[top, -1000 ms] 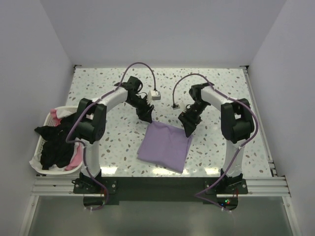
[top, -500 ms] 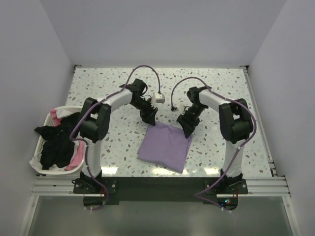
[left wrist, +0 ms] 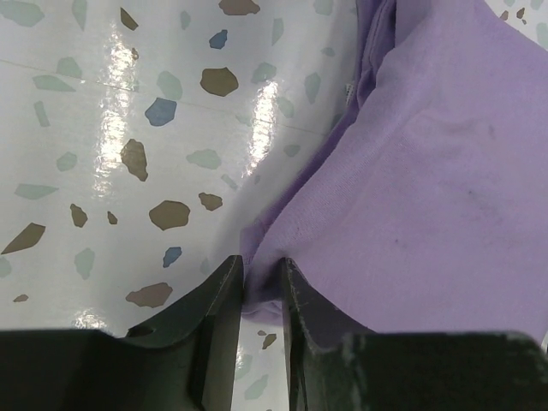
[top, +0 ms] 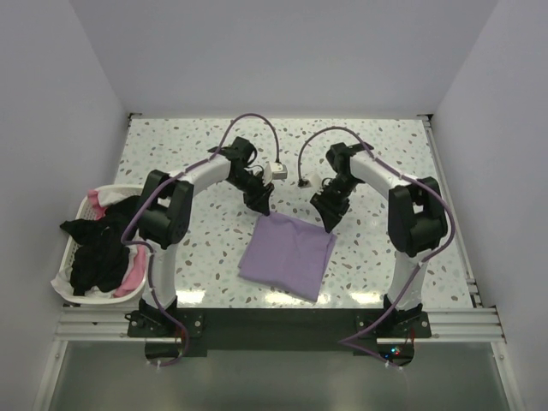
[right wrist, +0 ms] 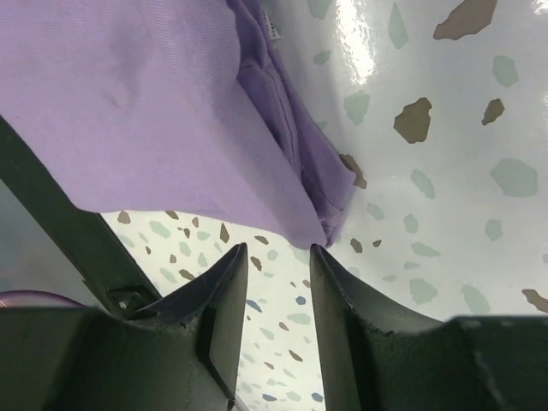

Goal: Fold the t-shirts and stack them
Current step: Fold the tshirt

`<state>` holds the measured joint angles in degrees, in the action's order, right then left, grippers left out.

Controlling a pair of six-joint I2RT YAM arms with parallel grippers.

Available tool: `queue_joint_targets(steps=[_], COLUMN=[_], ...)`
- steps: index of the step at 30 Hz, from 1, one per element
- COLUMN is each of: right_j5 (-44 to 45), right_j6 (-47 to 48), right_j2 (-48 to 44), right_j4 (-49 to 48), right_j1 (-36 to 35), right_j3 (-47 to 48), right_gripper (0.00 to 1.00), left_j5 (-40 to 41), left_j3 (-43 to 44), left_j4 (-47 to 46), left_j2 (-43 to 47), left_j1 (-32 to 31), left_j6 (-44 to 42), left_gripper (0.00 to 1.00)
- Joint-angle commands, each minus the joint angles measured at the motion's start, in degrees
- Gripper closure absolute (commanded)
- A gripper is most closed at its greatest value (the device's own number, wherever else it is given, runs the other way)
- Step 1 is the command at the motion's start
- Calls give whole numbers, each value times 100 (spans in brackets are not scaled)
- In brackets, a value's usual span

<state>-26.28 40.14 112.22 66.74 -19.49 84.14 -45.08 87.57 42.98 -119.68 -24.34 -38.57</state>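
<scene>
— Where is the lilac t-shirt now?

— The lilac t-shirt (top: 288, 255) lies folded into a slanted rectangle on the speckled table (top: 385, 154). It is a little below the middle of the overhead view, between my two arms.

— Is your left gripper holding it?

— Not yet. My left gripper (top: 262, 205) is at the upper left corner of the cloth. In the left wrist view its two fingers (left wrist: 224, 295) are almost together. The purple corner lies loose in the narrow gap between them.

— And the right one?

— My right gripper (top: 330, 221) is at the upper right corner of the cloth. In the right wrist view its fingers (right wrist: 334, 291) stand apart, and between them I see only table. The tip of the folded corner ends just above the fingertips in that frame. This gripper holds nothing.

— What about the other t-shirts?

— They are in the white laundry basket (top: 89, 200) at the left edge of the overhead view, well apart from the lilac one. A black t-shirt (top: 90, 253) hangs over the rim, and pink cloth (top: 134, 276) shows beside it. I cannot tell how many pieces are inside.
</scene>
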Motion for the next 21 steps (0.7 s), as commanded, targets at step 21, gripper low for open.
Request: queue_joint_targets(steps=[21], right_j5=[246], right_j6=[99], right_j2=[221], right_j4=[129], right_j1=[-73], right_j3=[314], right_gripper=[60], left_j5=[-106], left_j3=[173], left_j4=[-27], left_j2=[85], left_j1=[8], left_j6=[-90], left_gripper=[66])
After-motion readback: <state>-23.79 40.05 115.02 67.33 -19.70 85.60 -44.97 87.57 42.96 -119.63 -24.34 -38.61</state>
